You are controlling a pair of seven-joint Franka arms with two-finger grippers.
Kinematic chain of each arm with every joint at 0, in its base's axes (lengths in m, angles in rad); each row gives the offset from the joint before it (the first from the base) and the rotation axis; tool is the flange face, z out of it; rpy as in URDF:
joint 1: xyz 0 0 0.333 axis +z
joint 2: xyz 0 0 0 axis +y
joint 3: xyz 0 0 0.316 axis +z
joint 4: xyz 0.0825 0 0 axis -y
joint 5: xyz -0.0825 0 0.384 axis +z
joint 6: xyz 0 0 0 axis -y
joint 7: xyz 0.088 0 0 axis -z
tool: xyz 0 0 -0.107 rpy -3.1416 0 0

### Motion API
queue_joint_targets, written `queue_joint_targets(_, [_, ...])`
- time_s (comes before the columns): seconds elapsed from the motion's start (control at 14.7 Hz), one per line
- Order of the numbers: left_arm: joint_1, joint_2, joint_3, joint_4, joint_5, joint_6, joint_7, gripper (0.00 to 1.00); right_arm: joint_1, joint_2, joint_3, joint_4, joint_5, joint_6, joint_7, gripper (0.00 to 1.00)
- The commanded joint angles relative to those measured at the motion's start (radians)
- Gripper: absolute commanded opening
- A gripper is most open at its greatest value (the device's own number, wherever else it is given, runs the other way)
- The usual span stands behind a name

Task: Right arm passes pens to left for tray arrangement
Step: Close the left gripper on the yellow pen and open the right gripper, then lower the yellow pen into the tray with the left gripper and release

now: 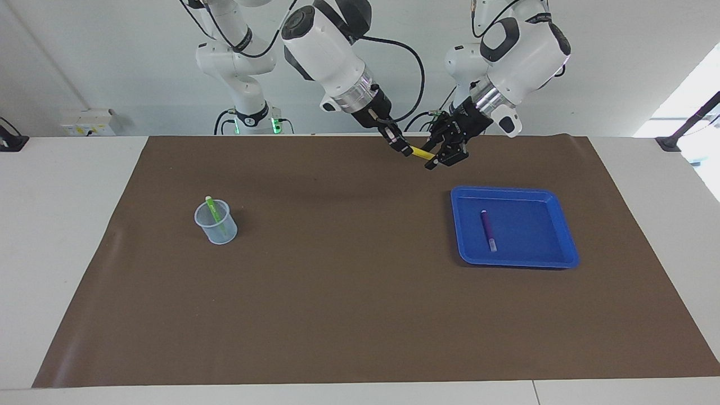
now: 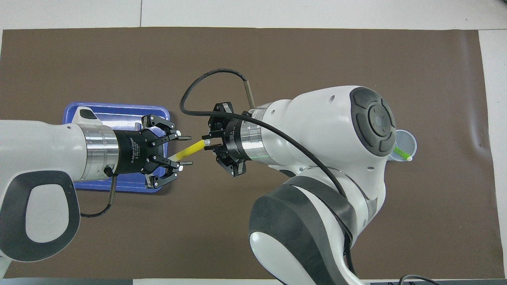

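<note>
A yellow pen (image 1: 422, 152) (image 2: 192, 149) hangs tilted in the air. My right gripper (image 1: 406, 149) (image 2: 206, 143) is shut on one end of it. My left gripper (image 1: 441, 158) (image 2: 185, 151) faces it with its jaws open around the pen's other end, fingertips apart. Both are over the brown mat beside the blue tray (image 1: 540, 250) (image 2: 119, 107). A purple pen (image 1: 487, 229) lies flat in the tray; my left arm hides it in the overhead view. A green pen (image 1: 214, 212) (image 2: 402, 153) stands tilted in a cup.
The small translucent cup (image 1: 216, 228) (image 2: 408, 138) stands toward the right arm's end of the table. A brown mat (image 1: 337, 292) covers most of the white table. A black cable loops from my right wrist above the mat.
</note>
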Motion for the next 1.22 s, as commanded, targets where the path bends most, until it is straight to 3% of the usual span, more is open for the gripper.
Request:
queue_joint_targets(0.0, [0.005, -0.045, 0.003, -0.036, 0.014, -0.016, -0.003, 0.01, -0.008, 0.011, 0.012, 0.013, 0.016, -0.004, 0.001, 0.0])
queue_joint_targets(0.47, [0.023, -0.045, 0.005, -0.033, 0.014, -0.016, 0.023, 0.0, -0.009, 0.011, 0.012, 0.013, 0.01, -0.01, -0.004, 0.0])
queue_joint_targets(0.54, [0.025, -0.045, 0.005, -0.033, 0.014, -0.016, 0.021, 0.0, -0.009, 0.011, 0.012, 0.013, 0.005, -0.012, -0.01, 0.57])
queue_joint_targets(0.61, [0.023, -0.045, 0.005, -0.033, 0.014, -0.016, 0.021, 0.0, -0.009, 0.011, 0.01, 0.014, -0.001, -0.012, -0.023, 0.94])
queue_joint_targets(0.68, [0.025, -0.045, 0.005, -0.033, 0.014, -0.016, 0.021, 0.0, -0.009, 0.008, 0.007, 0.013, -0.024, -0.013, -0.048, 1.0])
queue_joint_targets(0.95, [0.07, -0.042, 0.005, -0.031, 0.014, -0.008, 0.061, 0.0, -0.015, -0.03, -0.054, 0.001, -0.16, -0.111, -0.236, 1.0])
queue_joint_targets(1.15, [0.155, -0.042, 0.005, -0.034, 0.019, -0.047, 0.331, 0.0, -0.015, -0.09, -0.143, -0.044, -0.177, -0.219, -0.472, 1.0])
